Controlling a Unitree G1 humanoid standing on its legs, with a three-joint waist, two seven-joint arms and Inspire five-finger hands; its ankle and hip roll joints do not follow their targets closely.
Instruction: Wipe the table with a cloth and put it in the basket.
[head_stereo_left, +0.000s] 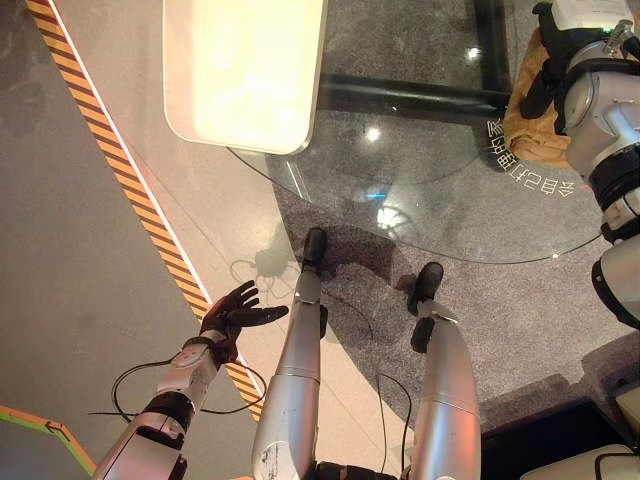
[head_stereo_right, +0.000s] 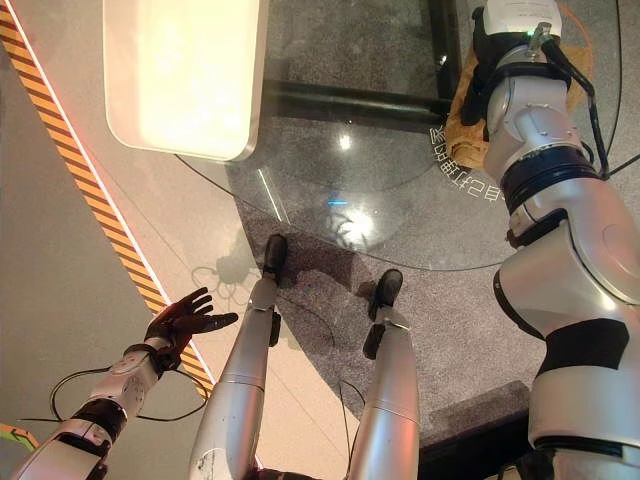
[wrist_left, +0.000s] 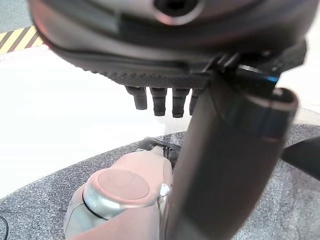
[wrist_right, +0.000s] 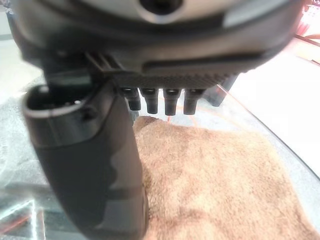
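Here, tan cloth (wrist_right: 220, 180) on glass table (head_stereo_left: 440, 190) (flat)

text: white characters on glass table (head_stereo_left: 430, 190) rim | upside down | not readable

One tan cloth (wrist_right: 220, 180) lies on one round glass bench (head_stereo_left: 440, 215); one pale basket (head_stereo_left: 245, 70) stands on its left part; one striped floor tape (head_stereo_left: 120, 170); two hands, left hand (head_stereo_left: 232, 315) and right hand (head_stereo_right: 480, 70).

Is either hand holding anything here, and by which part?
No. The left hand hangs open; the right hand is over the cloth, fingers straight, no grip.
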